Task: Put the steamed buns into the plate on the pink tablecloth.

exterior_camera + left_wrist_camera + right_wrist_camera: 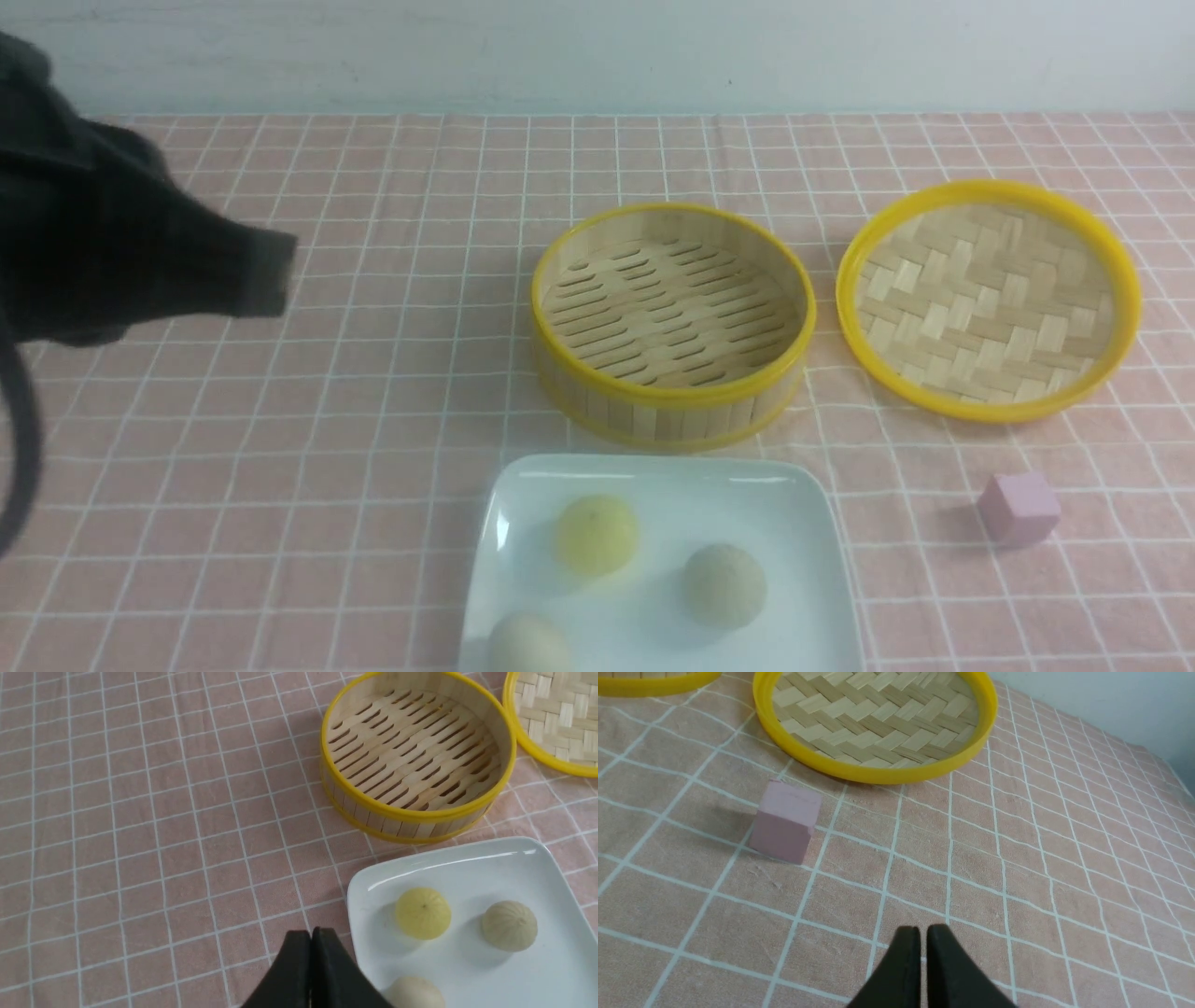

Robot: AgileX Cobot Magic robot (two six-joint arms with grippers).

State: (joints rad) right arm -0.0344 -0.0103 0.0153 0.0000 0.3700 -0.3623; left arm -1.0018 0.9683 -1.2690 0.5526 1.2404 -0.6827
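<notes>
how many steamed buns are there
3, all in the white plate: the yellow bun far left of centre, one grey-beige bun right of it, and a pale bun nearest, cut off by the front view's edge.

Buns (724,586) on plate (644,621), nr steamer (668,415).

Front camera faces forward and down over the counter (373,392); both wrist cameras look down closer, sharing the woven lid (990,299).
</notes>
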